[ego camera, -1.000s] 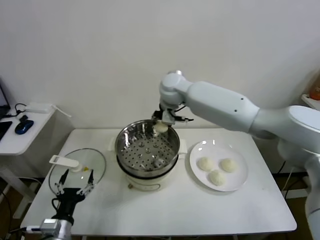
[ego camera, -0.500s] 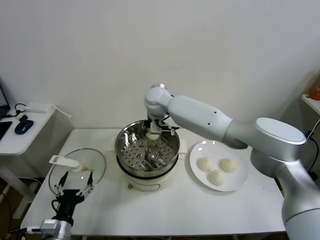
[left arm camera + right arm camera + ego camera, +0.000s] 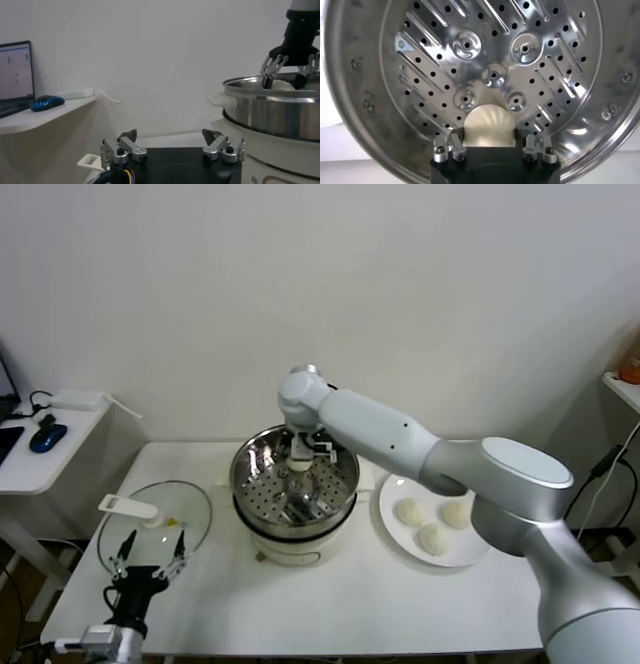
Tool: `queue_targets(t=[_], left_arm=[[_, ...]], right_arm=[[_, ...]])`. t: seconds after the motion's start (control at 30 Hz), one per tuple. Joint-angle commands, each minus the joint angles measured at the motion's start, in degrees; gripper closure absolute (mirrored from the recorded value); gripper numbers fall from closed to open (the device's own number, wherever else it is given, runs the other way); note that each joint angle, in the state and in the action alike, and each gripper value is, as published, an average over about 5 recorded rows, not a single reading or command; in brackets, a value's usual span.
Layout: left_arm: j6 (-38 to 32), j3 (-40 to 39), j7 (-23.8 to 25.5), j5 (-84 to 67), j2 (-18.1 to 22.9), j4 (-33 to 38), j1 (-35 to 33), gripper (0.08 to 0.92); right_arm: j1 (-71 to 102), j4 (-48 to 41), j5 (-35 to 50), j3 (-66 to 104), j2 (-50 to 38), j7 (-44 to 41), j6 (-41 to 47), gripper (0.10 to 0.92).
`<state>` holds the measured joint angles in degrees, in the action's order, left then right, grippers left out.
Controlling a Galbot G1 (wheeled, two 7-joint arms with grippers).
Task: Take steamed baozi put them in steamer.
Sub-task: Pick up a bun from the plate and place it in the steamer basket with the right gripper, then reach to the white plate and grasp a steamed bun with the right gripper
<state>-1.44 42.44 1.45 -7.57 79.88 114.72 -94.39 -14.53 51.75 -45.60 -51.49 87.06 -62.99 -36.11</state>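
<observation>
Roughly a quarter done, judging by the layout. Stands mid-desk: the steamer (image 3: 240, 474), lid off, perforated tray bare except for one bun. Reaches in from the right over its far half: the right gripper (image 3: 301, 456), one steamed baozi (image 3: 487, 125) between its fingers, low over the tray, near its middle. Cannot tell whether the fingers grip that bun or stand slightly off it. Counts as the first delivery, at the point of being set down.

Leaves three more buns to move, all on the white plate (image 3: 480, 549) just right of the steamer: one towards the left (image 3: 410, 511), one towards the far right (image 3: 456, 513), one nearest (image 3: 433, 538). Probably means three more trips for the right arm.

Waits at the near left corner: the left gripper (image 3: 148, 556), fingers spread wide, holding nothing, just in front of the glass lid (image 3: 190, 509), which lies flat left of the steamer.

Carries everything: a white desk (image 3: 330, 604), pushed against a plain pale wall. Sits further left: a lower side desk (image 3: 60, 444) with a blue mouse (image 3: 47, 436) and a lit screen (image 3: 15, 70).
</observation>
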Motion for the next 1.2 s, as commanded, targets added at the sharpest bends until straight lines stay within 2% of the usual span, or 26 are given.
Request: queue_targets(t=[0.03,0.23,0.5,0.67,0.9,1.07,1.2], left_arm=[[0.0,-0.1,0.0,0.0,0.1,-0.2,0.1,0.177],[0.0,0.0,0.0,0.0,0.1,-0.2,0.1,0.177],[0.0,0.3,0.0,-0.1,0.1,-0.2,0.2,0.177],[0.3,0.6,0.0,-0.4,-0.1,0.1,0.5,0.177],[0.9,0.1,0.0,-0.2,-0.2,0.0,1.7,0.177],[0.7,-0.1,0.4,-0.9,-0.3,-0.4,2.4,0.177],[1.0,-0.4,0.3,-0.7,-0.4,-0.4,2.6,0.177]], right_arm=[[0.8,-1.2,-1.8,0.8,0.9,0.2,-0.5,0.338],[1.1,-1.4,-2.7,1.4,0.9,0.5,-1.0,0.22],[0.1,-0.1,-1.7,2.4,0.2,-1.1,-2.0,0.203],[-5.0,5.6,11.4,-1.7,-4.3,-5.2,-1.3,0.203],[-14.2,15.7,28.5,-8.9,-16.4,-7.8,3.9,0.203],[-20.8,22.1,38.4,-13.5,-27.4,-7.5,11.7,0.203],[-25.4,24.5,49.3,-20.2,-35.0,-4.0,23.5,0.203]])
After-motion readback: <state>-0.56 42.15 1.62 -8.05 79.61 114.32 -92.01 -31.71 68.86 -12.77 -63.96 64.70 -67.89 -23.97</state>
